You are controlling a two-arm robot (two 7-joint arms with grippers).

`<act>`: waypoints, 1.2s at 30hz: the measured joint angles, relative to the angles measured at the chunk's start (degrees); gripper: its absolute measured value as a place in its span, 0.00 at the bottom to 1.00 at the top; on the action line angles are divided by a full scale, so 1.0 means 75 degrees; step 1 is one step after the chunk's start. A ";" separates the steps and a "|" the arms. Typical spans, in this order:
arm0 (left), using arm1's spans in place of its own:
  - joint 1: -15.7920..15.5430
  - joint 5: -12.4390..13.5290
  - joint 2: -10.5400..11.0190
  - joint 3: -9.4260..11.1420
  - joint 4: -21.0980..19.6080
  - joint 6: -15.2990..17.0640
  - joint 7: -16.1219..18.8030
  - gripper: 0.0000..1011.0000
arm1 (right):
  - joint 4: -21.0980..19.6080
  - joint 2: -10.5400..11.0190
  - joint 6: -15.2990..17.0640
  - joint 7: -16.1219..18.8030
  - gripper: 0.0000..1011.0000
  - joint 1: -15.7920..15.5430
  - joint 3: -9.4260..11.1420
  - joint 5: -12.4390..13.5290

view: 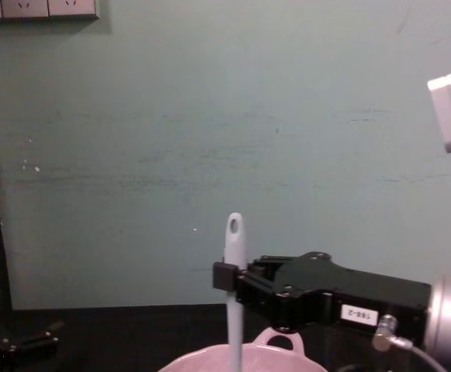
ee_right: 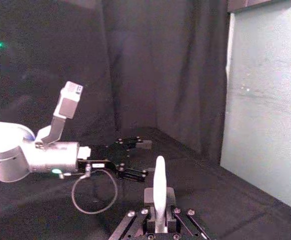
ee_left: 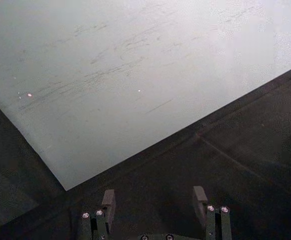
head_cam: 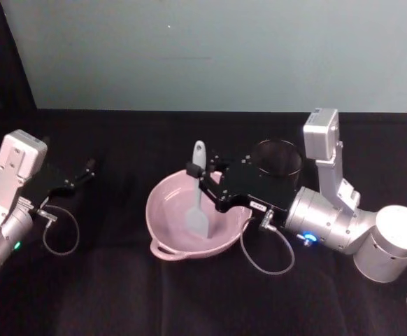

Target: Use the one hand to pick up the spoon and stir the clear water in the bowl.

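The pale pink bowl [head_cam: 167, 210] sits mid-table and holds clear water. The white spoon [head_cam: 198, 159] stands nearly upright in it, its blade [head_cam: 196, 220] down in the water and its holed handle end on top. My right gripper [head_cam: 195, 172], black with a white label, reaches in from the right over the bowl's rim and is shut on the spoon's handle. In the chest view the spoon [view: 234, 256] rises from the bowl [view: 210, 363] with the gripper [view: 225, 277] clamped partway up. The right wrist view shows the spoon [ee_right: 159, 182] between the fingers. My left gripper [head_cam: 84, 172] rests open at the far left.
A black wire-mesh cup [head_cam: 277, 159] stands just behind my right gripper's body. A cable loop [head_cam: 266, 255] hangs from the right wrist mostly to the right of the bowl. The table is covered in black cloth, and a pale green wall [head_cam: 217, 49] is behind it.
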 joint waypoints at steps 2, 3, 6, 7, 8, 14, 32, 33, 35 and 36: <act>0.0000 0.0000 0.0000 0.0000 0.0000 0.0000 0.0000 1.00 | 0.0036 -0.0032 0.0026 0.0021 0.12 0.0035 -0.0052 0.0032; 0.0000 0.0000 0.0000 0.0000 0.0000 0.0000 0.0000 1.00 | 0.0061 -0.0053 0.0037 0.0031 0.12 0.0057 -0.0072 0.0046; 0.0000 0.0000 0.0001 0.0000 0.0001 0.0001 0.0000 1.00 | 0.0287 -0.0216 0.0040 0.0035 0.12 0.0201 -0.0167 0.0114; 0.0000 0.0000 0.0000 0.0000 0.0000 0.0000 0.0000 1.00 | 0.0287 -0.0216 0.0040 0.0035 0.12 0.0201 -0.0167 0.0114; 0.0000 0.0000 0.0001 0.0000 0.0000 0.0000 0.0000 1.00 | 0.0415 -0.0308 0.0005 0.0032 0.12 0.0271 -0.0202 0.0118; 0.0000 0.0000 0.0001 0.0000 0.0000 0.0000 0.0000 1.00 | 0.0946 -0.0651 -0.0310 -0.0140 0.12 0.0535 -0.0269 0.0000; 0.0000 0.0000 0.0000 0.0000 0.0000 0.0000 0.0000 1.00 | 0.1989 -0.1158 -0.1302 -0.0655 0.12 0.0920 0.0004 -0.0762; 0.0000 0.0000 0.0000 0.0000 0.0000 0.0000 0.0000 1.00 | 0.2001 -0.1153 -0.1373 -0.0686 0.12 0.0919 0.0042 -0.0825; 0.0000 0.0000 0.0000 0.0000 0.0000 0.0000 0.0000 1.00 | 0.2004 -0.1132 -0.1457 -0.0725 0.12 0.0901 0.0113 -0.0894; 0.0000 0.0000 0.0000 0.0000 0.0000 0.0000 0.0000 1.00 | 0.2000 -0.1117 -0.1468 -0.0731 0.12 0.0890 0.0140 -0.0909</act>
